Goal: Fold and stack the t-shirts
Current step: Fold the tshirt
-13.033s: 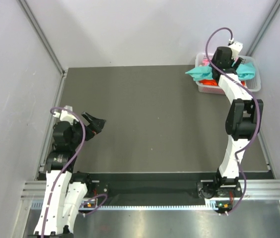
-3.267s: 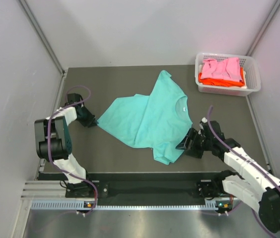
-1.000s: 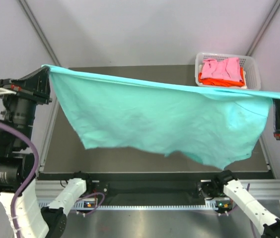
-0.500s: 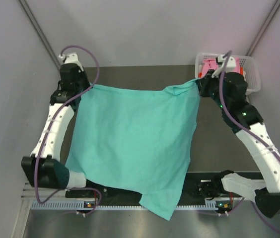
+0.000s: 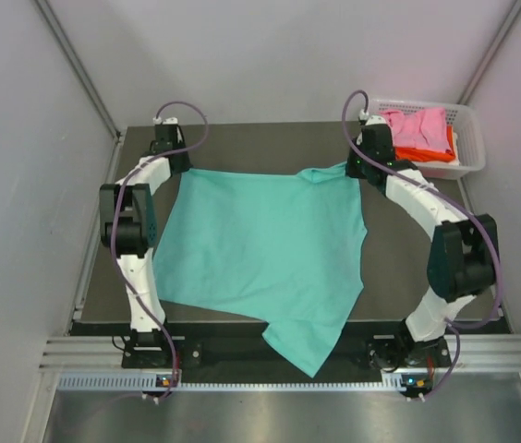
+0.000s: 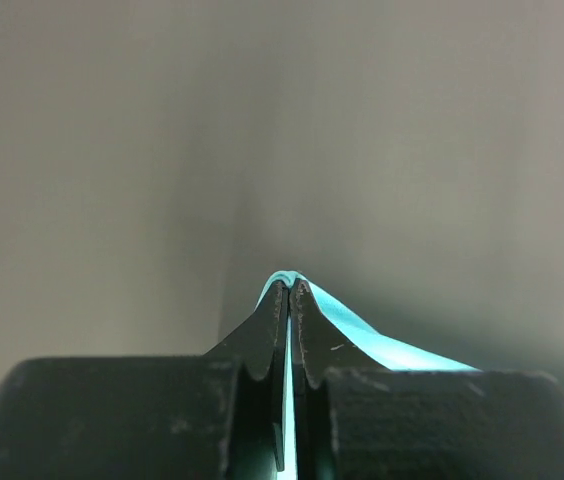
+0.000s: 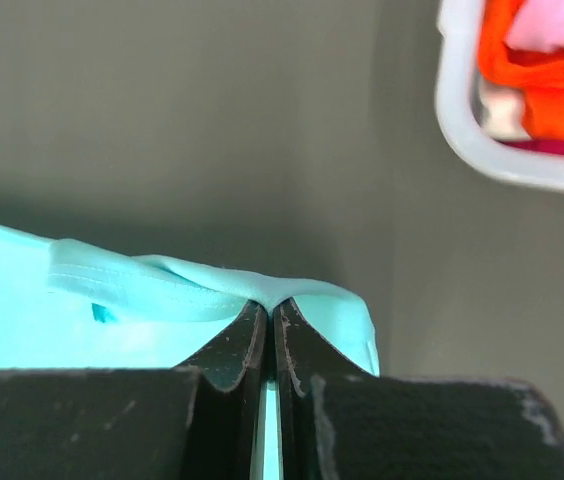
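1. Top external view: the teal t-shirt (image 5: 265,249) lies spread out on the dark desk (image 5: 242,143), and one near corner goes past the front edge.
2. The left end effector (image 5: 175,168) is pinched tight on the shirt's far left corner.
3. The right end effector (image 5: 354,170) is pinched tight on the far right corner, by the collar.
4. The pink t-shirt (image 5: 416,125) and orange t-shirt (image 5: 438,153) sit in the white basket (image 5: 471,148), far right.

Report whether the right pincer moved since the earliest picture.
Yes: the right pincer, then over the basket, now sits left of it, shut on the teal t-shirt.
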Action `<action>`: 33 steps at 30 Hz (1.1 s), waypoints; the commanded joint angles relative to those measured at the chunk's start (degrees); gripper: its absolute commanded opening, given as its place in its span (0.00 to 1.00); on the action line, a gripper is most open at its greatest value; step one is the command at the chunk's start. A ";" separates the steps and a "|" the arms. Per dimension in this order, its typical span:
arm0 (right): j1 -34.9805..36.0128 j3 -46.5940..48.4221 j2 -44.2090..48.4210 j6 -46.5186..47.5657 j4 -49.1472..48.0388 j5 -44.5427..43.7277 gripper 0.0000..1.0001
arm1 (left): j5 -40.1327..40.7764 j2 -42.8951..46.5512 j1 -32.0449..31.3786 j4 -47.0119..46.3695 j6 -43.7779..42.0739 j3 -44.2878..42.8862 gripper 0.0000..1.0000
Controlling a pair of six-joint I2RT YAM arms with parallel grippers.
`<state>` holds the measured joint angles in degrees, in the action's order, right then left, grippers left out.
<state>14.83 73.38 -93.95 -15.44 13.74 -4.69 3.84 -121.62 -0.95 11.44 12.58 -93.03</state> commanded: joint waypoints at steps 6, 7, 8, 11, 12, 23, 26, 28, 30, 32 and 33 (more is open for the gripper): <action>-1.30 9.85 -5.11 -2.66 1.11 4.42 0.00 | -3.13 -3.27 1.92 -2.31 2.19 -6.11 0.00; -1.29 9.33 -4.58 -3.27 2.86 5.47 0.00 | -2.52 -2.75 2.00 -1.69 2.62 -5.58 0.00; -1.21 8.54 -3.09 -4.50 4.01 7.92 0.00 | -2.43 -1.00 2.01 -1.16 4.02 -4.88 0.00; -1.03 3.10 1.20 -7.22 6.82 12.49 0.00 | 0.55 3.48 2.01 2.61 8.23 -0.67 0.00; -0.86 0.03 2.36 -7.76 7.53 13.29 0.00 | 1.60 4.45 2.09 6.36 9.30 0.91 0.00; 0.02 -14.75 13.96 -12.07 12.98 19.98 0.00 | 4.69 11.84 2.53 23.88 9.39 6.55 0.00; -0.06 -17.22 15.90 -11.98 14.21 20.77 0.00 | 4.34 13.34 2.62 26.16 9.39 7.86 0.00; -0.06 -19.32 17.74 -12.42 14.13 21.30 0.00 | 4.16 14.91 2.53 26.18 9.74 10.41 0.00; 0.02 -20.90 18.80 -12.59 14.30 21.74 0.00 | 4.34 15.89 2.53 26.00 9.92 12.95 0.00; -0.06 -21.61 19.94 -12.68 14.83 22.26 0.00 | 4.42 16.94 2.62 26.18 10.36 14.71 0.00; 0.02 -22.66 20.38 -12.68 14.74 22.44 0.00 | 4.60 17.12 2.62 26.09 10.45 15.25 0.00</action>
<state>14.52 51.83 -76.49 -27.55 28.67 16.16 7.14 -108.49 1.21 36.05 22.22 -79.33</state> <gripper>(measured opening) 0.009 0.013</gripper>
